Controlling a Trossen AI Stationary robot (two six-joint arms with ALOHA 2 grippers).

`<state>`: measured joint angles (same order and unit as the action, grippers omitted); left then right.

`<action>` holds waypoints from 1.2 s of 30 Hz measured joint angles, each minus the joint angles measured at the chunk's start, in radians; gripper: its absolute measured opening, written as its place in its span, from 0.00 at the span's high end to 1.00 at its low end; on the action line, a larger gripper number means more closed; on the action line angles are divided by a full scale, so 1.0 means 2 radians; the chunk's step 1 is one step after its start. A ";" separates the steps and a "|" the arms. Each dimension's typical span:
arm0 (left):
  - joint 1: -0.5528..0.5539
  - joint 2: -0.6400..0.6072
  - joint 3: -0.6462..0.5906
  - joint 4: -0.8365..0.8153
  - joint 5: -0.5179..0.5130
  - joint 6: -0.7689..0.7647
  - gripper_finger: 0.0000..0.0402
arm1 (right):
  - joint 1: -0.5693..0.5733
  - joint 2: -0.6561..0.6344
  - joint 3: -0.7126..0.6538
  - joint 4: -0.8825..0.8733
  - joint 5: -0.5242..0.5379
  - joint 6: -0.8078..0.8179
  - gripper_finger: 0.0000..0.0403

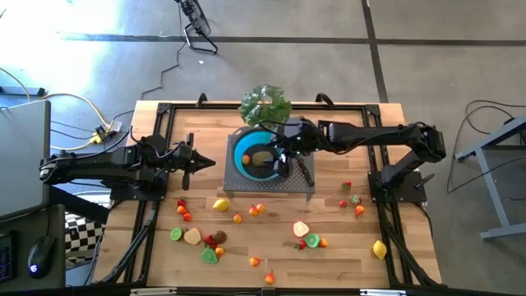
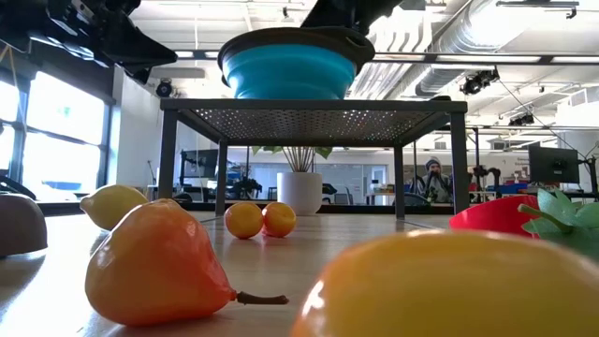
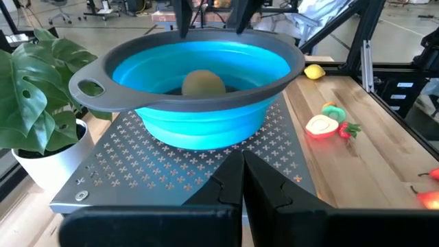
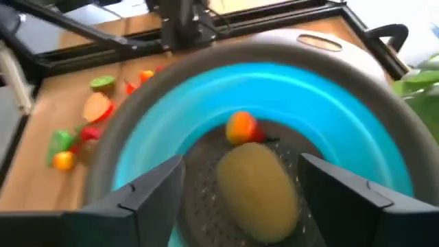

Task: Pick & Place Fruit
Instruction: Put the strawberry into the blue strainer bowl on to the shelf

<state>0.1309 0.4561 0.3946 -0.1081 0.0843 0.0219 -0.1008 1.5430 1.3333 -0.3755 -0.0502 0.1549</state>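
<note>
A blue bowl (image 1: 246,156) with a grey rim is sitting on a perforated grey metal stand (image 1: 267,185) near the back middle of the wooden table (image 1: 345,247). A leafy green plant (image 1: 265,104) in a white pot (image 3: 51,161) is standing just behind the stand, its leaves reaching the bowl's rim. Cables (image 1: 78,103) are trailing over the grey floor beyond the table's back left corner. A computer mouse (image 1: 35,257) is lying on a dark surface left of the table. In the room behind, a person (image 2: 433,180) is sitting far off.
</note>
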 joint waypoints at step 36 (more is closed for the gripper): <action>0.000 0.000 0.000 -0.011 0.000 -0.001 1.00 | 0.137 -0.154 -0.001 -0.394 0.059 0.332 0.90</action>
<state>0.1307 0.4557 0.3946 -0.1303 0.0837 0.0208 0.1729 1.2354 1.3306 -1.1638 0.0682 0.8182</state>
